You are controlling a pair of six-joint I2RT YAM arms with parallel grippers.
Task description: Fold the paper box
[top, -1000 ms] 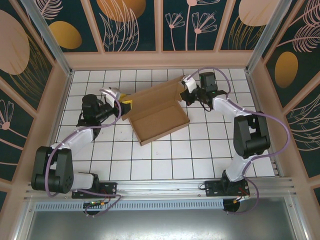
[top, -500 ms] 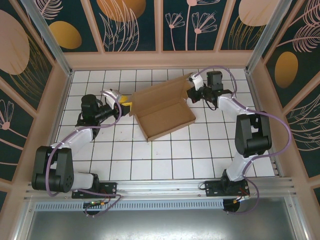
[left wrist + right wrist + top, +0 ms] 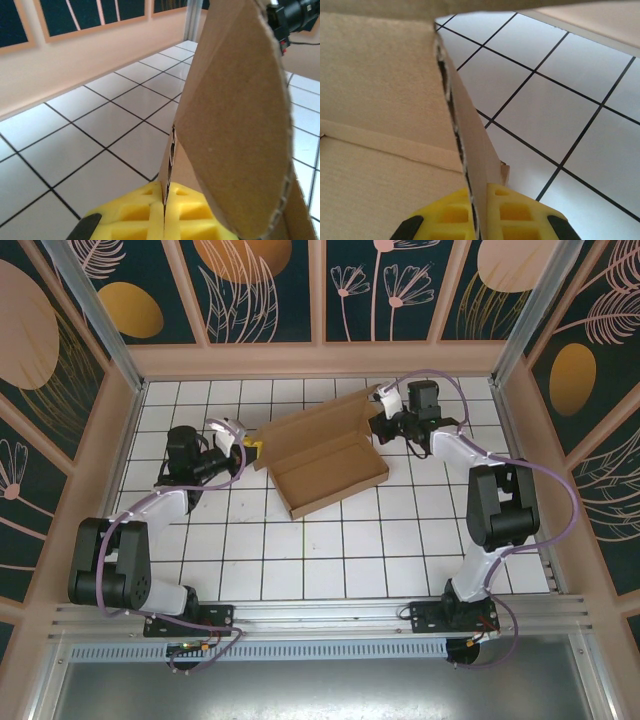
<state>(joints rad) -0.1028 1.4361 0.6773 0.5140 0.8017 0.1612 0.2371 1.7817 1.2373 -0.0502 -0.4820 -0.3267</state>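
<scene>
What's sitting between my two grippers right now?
The paper box: in the top view it spans from the left gripper to the right gripper, and both wrist views show its cardboard pinched in the jaws.

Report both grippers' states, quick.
Left gripper: closed on a flap of the plain brown corrugated cardboard box.
Right gripper: closed on a panel edge of the same box.

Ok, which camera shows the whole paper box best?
Top external: the whole paper box lies open on the tiles. Left wrist gives one flap close up; right wrist, one edge between yellow pads.
</scene>
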